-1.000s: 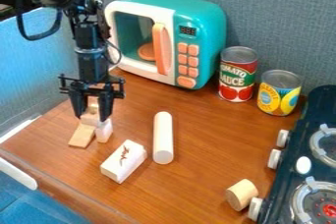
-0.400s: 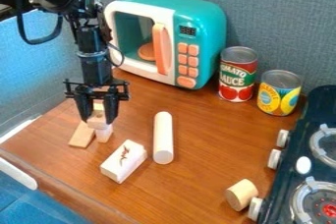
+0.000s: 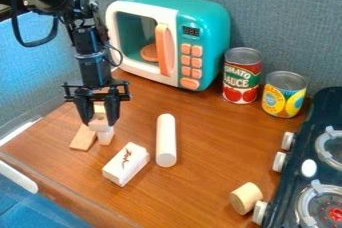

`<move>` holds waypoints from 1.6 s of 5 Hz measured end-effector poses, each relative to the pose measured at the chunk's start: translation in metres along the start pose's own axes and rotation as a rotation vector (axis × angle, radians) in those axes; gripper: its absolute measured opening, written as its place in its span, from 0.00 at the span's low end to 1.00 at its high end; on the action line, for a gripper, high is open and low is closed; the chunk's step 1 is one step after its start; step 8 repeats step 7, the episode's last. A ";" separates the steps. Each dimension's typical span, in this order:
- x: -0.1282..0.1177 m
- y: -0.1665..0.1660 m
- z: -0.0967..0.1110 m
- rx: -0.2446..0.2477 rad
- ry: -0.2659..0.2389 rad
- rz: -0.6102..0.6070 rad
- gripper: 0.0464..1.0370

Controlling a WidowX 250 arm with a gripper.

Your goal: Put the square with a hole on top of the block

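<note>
Short wooden cylinder (image 3: 246,198): lying near the right edge of the brown wooden tabletop (image 3: 200,187), beside the black toy stove (image 3: 324,103).
White rectangular block with dark mark (image 3: 126,164): laid flat toward the front edge, apart from the work.
White wooden rod (image 3: 166,140): laid lengthwise around mid-tabletop.
Flat tan wooden piece (image 3: 83,138): placed near the left edge, just beside the stack.
Small white block (image 3: 105,138): seen under the square near the left edge; judged to be the target.
Pale wooden square with a hole (image 3: 99,123): located above the small white block, apparently in contact with its top; full seating cannot be confirmed from this angle.
Black two-finger gripper (image 3: 99,124): square grasped, one finger at each side; spread judged to be about the width of the piece.
Progress: pick-up and alignment judged done; release and withdrawal left. A sideways drag on opening might topple the square, so a straight lift is advised.
Yellow-and-blue can (image 3: 284,97): stood toward the back right.
Red-and-green can (image 3: 242,76): stood behind it, to the left.
Teal-and-white toy microwave (image 3: 212,37): set along the back edge.
</note>
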State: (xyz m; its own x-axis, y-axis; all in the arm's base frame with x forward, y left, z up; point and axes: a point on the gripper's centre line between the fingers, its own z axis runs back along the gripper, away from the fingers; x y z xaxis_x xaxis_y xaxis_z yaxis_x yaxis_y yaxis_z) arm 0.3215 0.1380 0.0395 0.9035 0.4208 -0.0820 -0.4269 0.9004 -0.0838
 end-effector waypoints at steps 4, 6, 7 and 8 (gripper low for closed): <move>0.000 0.000 0.002 0.029 0.006 0.013 0.96; -0.013 -0.044 0.058 0.112 -0.170 -0.229 0.96; -0.021 -0.057 0.072 0.081 -0.164 -0.381 0.96; -0.021 -0.057 0.072 0.081 -0.164 -0.381 0.96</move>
